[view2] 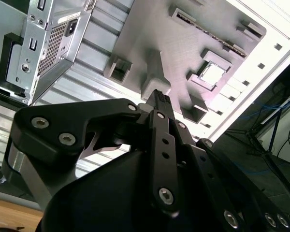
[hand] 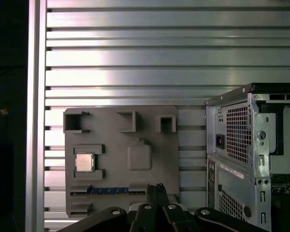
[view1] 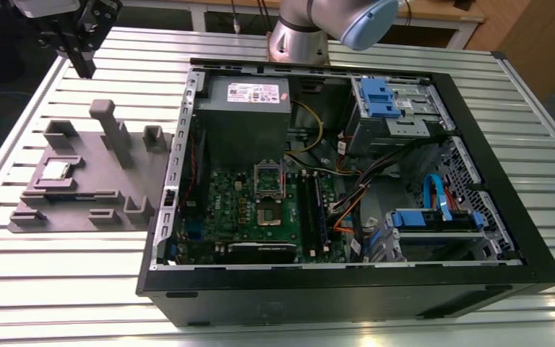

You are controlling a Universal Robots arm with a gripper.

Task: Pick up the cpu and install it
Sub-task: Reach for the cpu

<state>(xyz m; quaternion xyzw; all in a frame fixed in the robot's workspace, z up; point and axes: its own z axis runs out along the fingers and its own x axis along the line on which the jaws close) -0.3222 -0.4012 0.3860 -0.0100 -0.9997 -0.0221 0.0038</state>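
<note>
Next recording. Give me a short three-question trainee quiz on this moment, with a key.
1. True or false: the cpu already sits in the motherboard socket.
2. Where is the gripper? A) above the table, outside the computer case; B) inside the case; C) clamped on the power supply.
3. In the exterior view, on which side of the case does the grey fixture stand?
Key: 1 false, the cpu lies in a pocket of the fixture. 2 A. 3 the exterior view's left.
</note>
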